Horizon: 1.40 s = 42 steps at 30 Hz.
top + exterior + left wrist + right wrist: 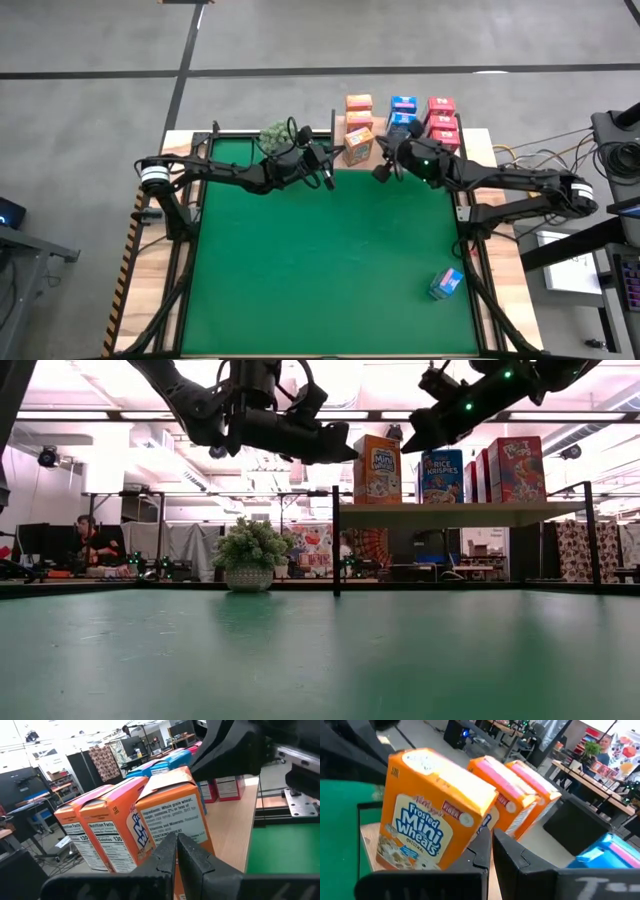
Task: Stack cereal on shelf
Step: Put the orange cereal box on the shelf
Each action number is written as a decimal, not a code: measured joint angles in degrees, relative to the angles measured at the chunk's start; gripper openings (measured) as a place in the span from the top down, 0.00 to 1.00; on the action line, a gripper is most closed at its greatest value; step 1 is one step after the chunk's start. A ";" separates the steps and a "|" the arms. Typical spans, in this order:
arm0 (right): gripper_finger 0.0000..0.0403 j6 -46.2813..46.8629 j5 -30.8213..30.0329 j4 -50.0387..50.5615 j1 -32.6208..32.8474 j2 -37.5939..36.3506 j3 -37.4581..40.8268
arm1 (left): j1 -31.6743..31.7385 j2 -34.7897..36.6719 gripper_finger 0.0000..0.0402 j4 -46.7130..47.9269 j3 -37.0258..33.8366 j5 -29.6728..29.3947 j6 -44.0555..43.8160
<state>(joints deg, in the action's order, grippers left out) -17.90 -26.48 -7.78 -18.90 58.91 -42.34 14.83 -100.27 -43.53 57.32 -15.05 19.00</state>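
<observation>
Orange, blue and red cereal boxes stand in three rows on the shelf (pixel 474 140) at the table's far edge. The nearest orange box (pixel 360 146) stands upright on the shelf's near edge, turned askew to its row. My left gripper (pixel 331 170) is shut and level at that box's left side. My right gripper (pixel 383 170) is shut at its right side. One blue box (pixel 446 283) lies on its side on the green mat, near right. My left gripper lays its shut fingertips (pixel 169 851) against the orange box's narrow printed side panel (pixel 172 827), coming level from the table's left. My right gripper has its shut fingertips (pixel 481 851) at the box's opposite upright edge (pixel 484 822), coming from the right; whether they touch I cannot tell.
A round green plant (pixel 276 133) in a pale pot (pixel 249 578) sits at the far edge, left of the shelf. Thin black shelf posts (pixel 336 540) rise from the mat's far edge. The green mat (pixel 320 260) spreads toward the near edge.
</observation>
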 joint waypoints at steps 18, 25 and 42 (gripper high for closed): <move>0.98 1.10 3.06 7.04 1.15 0.43 -0.58 | 0.79 0.02 1.00 -0.22 0.00 0.00 0.59; 0.98 0.02 3.03 7.72 3.88 0.43 -0.58 | 1.40 -0.34 1.00 -0.68 0.00 0.00 0.61; 0.98 -4.65 -0.13 0.90 0.49 0.40 -0.60 | 0.11 0.02 1.00 0.83 0.00 0.04 -1.51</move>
<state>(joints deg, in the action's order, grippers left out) -22.55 -26.61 -6.87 -18.40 59.31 -42.94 14.94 -100.25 -42.70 57.32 -15.00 17.50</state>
